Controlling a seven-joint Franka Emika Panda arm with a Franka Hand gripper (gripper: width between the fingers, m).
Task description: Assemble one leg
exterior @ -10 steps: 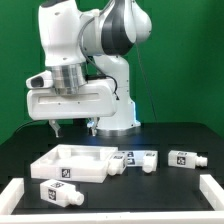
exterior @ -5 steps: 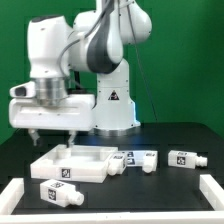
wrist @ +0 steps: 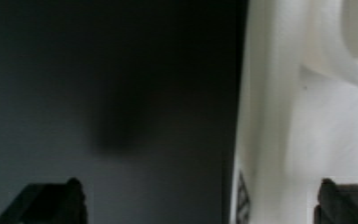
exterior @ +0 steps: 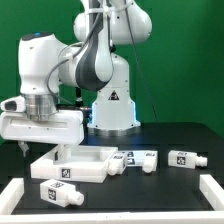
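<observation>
Several white legs with square tags lie on the black table: one at the front left (exterior: 58, 191), two side by side next to the tabletop (exterior: 118, 163) (exterior: 143, 160), and one further to the exterior view's right (exterior: 186, 158). The white square rimmed tabletop (exterior: 68, 168) lies left of centre. My gripper (exterior: 40, 146) hangs open and empty above the tabletop's far left edge, touching nothing. In the wrist view the gripper (wrist: 201, 205) shows two dark fingertips (wrist: 51, 200) wide apart, over the black table and the tabletop's white rim (wrist: 309, 120).
White corner pieces lie at the front left (exterior: 10, 194) and front right (exterior: 208, 188) of the table. The robot's white base (exterior: 112, 105) stands behind the parts, before a green backdrop.
The arm has swung toward the exterior view's left and the gripper has come a little lower, from over the tabletop's far middle to its far left edge. The parts have not moved.
</observation>
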